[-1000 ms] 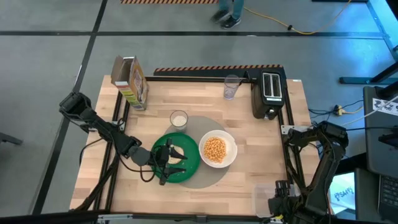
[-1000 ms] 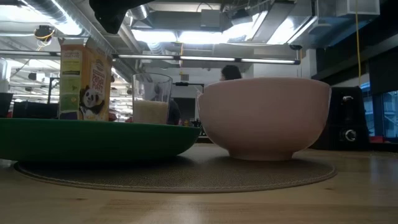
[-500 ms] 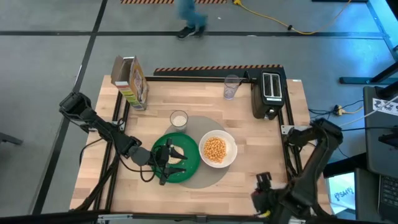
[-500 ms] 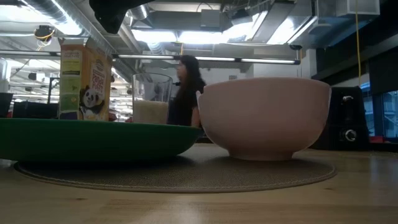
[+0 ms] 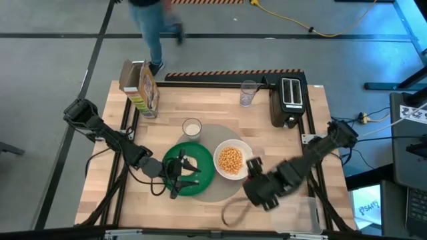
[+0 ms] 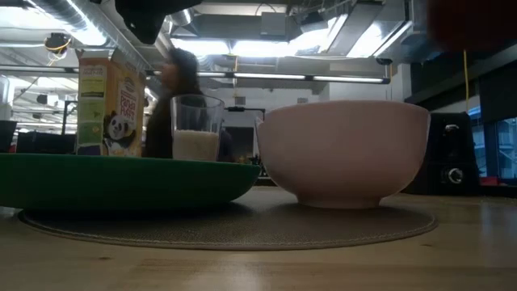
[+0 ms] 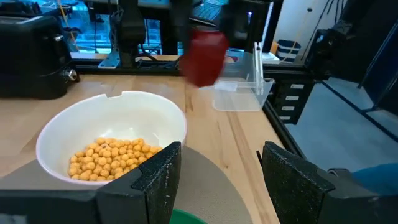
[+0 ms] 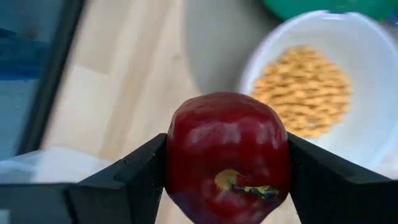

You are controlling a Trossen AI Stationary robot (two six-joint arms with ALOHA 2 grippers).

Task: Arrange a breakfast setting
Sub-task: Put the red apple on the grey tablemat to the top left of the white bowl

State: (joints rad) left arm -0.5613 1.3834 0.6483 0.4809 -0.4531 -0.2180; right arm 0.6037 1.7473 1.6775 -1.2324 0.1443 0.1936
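Your right gripper (image 8: 227, 163) has the red apple (image 8: 227, 155) clamped squarely between its two dark fingers (image 8: 134, 171) — one pad presses each flank, so the jaws stand only as wide as the fruit. The apple sits centred in the grip, glossy and deep red, with a small yellowish patch low on the side facing the wrist camera. From above, you can see that gripper just beside the white bowl (image 5: 233, 160), on the side toward the right arm's base, above the wooden table (image 5: 280, 143); the apple itself is hidden under the gripper there. In the left wrist view the apple (image 7: 206, 56) shows as a red blur held up off the table beyond the bowl. The bowl holds yellow cereal balls (image 5: 231, 159) and rests on the round grey mat (image 5: 223, 188) next to the round green plate (image 5: 200, 160). Your left gripper (image 5: 185, 170) hangs over the plate with its jaws partly open and nothing between them. The small milk glass (image 5: 192, 127) stands at the mat's far edge — behind the plate, with a cereal box (image 5: 141, 87) farther toward the far left corner.
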